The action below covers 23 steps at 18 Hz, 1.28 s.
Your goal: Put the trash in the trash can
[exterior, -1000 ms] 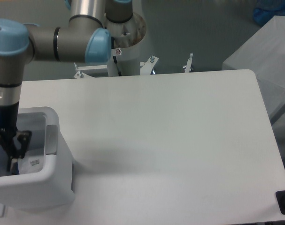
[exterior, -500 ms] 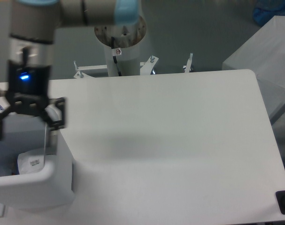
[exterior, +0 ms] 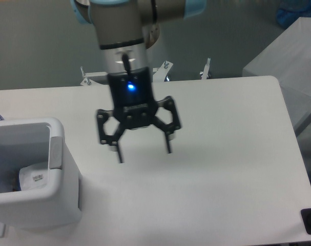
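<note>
1. My gripper (exterior: 144,151) hangs over the tabletop (exterior: 227,154), fingers spread, carrying nothing.
2. The crumpled wrapper (exterior: 33,177) lies inside the trash can (exterior: 55,154), off to the camera's left of me.
3. I cannot make out the bottle.

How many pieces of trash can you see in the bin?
1: a crumpled white wrapper lies inside the white trash can, low against its right wall. More could be hidden behind the near rim.

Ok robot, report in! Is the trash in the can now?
Gripper open, empty, above the table. White wrapper inside trash can. Bottle not clearly visible. Nothing in the way.
</note>
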Each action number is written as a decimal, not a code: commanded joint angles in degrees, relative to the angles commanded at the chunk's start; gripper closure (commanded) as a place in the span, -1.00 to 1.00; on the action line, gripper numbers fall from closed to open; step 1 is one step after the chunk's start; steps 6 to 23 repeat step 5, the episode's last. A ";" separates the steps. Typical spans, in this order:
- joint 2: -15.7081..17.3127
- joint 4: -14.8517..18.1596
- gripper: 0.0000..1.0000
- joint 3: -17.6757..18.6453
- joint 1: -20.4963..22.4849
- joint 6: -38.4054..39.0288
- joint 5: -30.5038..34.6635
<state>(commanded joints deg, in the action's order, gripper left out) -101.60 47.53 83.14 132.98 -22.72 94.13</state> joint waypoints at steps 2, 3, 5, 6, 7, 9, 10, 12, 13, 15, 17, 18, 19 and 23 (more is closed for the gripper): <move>0.09 2.11 -1.00 0.00 0.00 -3.55 0.36; 0.09 2.73 -1.00 0.00 0.00 -3.56 0.36; 0.18 2.91 -1.00 0.00 0.00 -3.21 0.36; 0.18 2.91 -1.00 0.00 0.00 -3.21 0.36; 0.18 2.91 -1.00 0.00 0.00 -3.21 0.36; 0.18 2.91 -1.00 0.00 0.00 -3.21 0.36; 0.18 2.91 -1.00 0.00 0.00 -3.21 0.36; 0.18 2.91 -1.00 0.00 0.00 -3.21 0.36; 0.18 2.91 -1.00 0.00 0.00 -3.21 0.36; 0.18 2.91 -1.00 0.00 0.00 -3.21 0.36; 0.18 2.91 -1.00 0.00 0.00 -3.21 0.36; 0.18 2.91 -1.00 0.00 0.00 -3.21 0.36; 0.18 2.91 -1.00 0.00 0.00 -3.21 0.36; 0.18 2.91 -1.00 0.00 0.00 -3.21 0.36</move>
